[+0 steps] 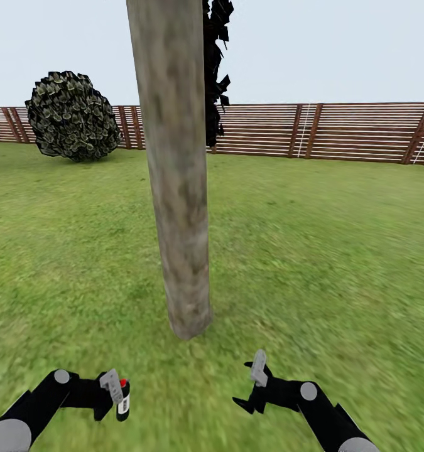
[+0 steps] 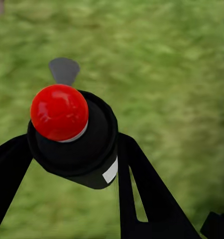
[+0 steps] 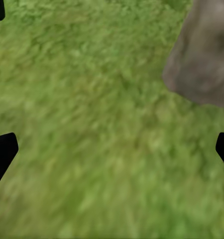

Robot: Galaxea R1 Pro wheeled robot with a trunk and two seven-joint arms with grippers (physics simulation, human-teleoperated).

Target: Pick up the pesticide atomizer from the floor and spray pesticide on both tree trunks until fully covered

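Your left tool [image 1: 114,392] is clamped on the small near-black pesticide atomizer with the round red top [image 1: 122,399]; in the left wrist view the black fingers [image 2: 142,184] press against the bottle's [image 2: 74,134] 2 sides. A white label patch sits on its dark body, but no writing can be read on it. The bottle hangs upright, red top uppermost, over the green grass lawn [image 1: 325,251].

Your right tool [image 1: 252,386] holds nothing, and in the right wrist view its black fingertips [image 3: 2,152] stand wide apart over grass, with the base of the trunk [image 3: 204,64] near.

The thick, straight, mottled beige-grey tree trunk [image 1: 177,169] rises from the lawn ahead of you, between the 2 arms. Behind it runs a brown horizontal-slat wooden fence [image 1: 337,132], with a round dark-leaved bush [image 1: 70,116] toward the far left and a near-black thin tree [image 1: 215,69] just behind the trunk.
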